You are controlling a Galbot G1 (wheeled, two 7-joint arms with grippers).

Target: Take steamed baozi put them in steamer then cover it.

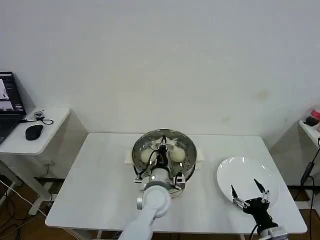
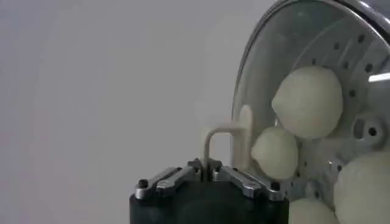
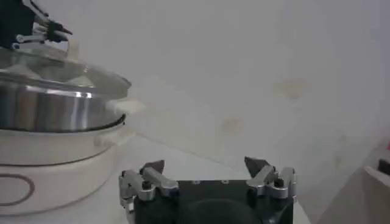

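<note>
The steamer (image 1: 188, 150), a shiny steel pot on a white base, stands at the table's middle back. A clear glass lid (image 2: 262, 73) lies over it. Cream-white steamed baozi (image 2: 308, 100) show through the glass on the perforated tray, and some of them can be made out in the head view. My left gripper (image 2: 208, 167) is above the pot, shut on the lid's pale handle (image 2: 222, 137). My right gripper (image 1: 248, 192) hangs open above the white plate (image 1: 235, 172) at the right, with nothing in it. From the right wrist the steamer (image 3: 49, 109) stands off to one side.
White handles stick out from the steamer's sides. A side table (image 1: 15, 142) on the left carries a laptop and a mouse (image 1: 33, 131). A small shelf (image 1: 310, 127) stands at the far right. Bare tabletop lies in front of the pot and to its left.
</note>
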